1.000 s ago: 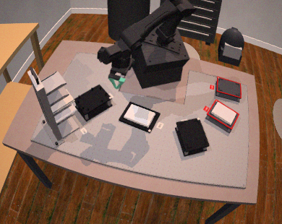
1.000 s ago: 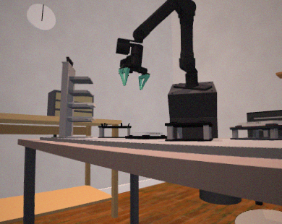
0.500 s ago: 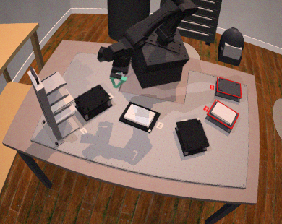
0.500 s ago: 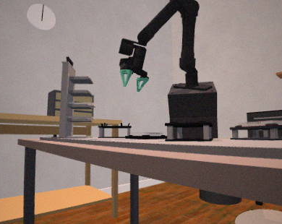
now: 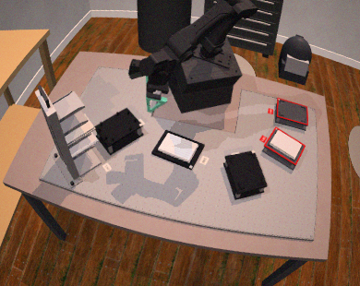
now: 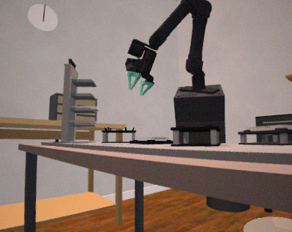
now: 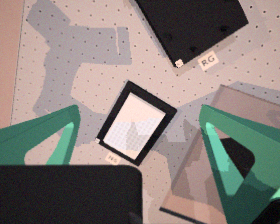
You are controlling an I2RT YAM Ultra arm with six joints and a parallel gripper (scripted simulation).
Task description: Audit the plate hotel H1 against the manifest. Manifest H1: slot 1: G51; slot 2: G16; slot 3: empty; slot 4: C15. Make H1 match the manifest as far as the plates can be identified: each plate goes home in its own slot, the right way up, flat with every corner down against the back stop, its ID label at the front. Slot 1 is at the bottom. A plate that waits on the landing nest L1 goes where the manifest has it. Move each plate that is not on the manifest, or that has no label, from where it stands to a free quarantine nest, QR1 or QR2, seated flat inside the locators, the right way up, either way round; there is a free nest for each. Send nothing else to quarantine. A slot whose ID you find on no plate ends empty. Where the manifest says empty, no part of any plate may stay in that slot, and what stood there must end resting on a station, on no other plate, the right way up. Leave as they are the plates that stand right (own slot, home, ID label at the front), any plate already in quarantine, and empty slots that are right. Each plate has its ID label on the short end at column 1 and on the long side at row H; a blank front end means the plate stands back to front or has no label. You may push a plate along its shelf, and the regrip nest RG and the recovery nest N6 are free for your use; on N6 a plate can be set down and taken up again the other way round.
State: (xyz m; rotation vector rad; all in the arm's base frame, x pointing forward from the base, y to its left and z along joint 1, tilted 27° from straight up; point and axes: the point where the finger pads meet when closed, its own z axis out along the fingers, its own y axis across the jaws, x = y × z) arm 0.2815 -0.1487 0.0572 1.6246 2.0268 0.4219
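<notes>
Above the grey perforated mat (image 5: 184,203) we held our green-fingered gripper (image 6: 141,85) wide open and empty; the white rectangular plate (image 5: 178,147) lay below in its black-framed nest (image 5: 156,148); the grey plate hotel (image 5: 54,134) stood well apart.

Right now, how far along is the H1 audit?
Looks done: a white plate sits in one red-framed quarantine nest; how it got there is unclear. In hand: nothing, the green pincer hangs open above the table. Left: the white plate in the black-framed nest, and the grey plate hotel, whose slots can't be read.
</notes>
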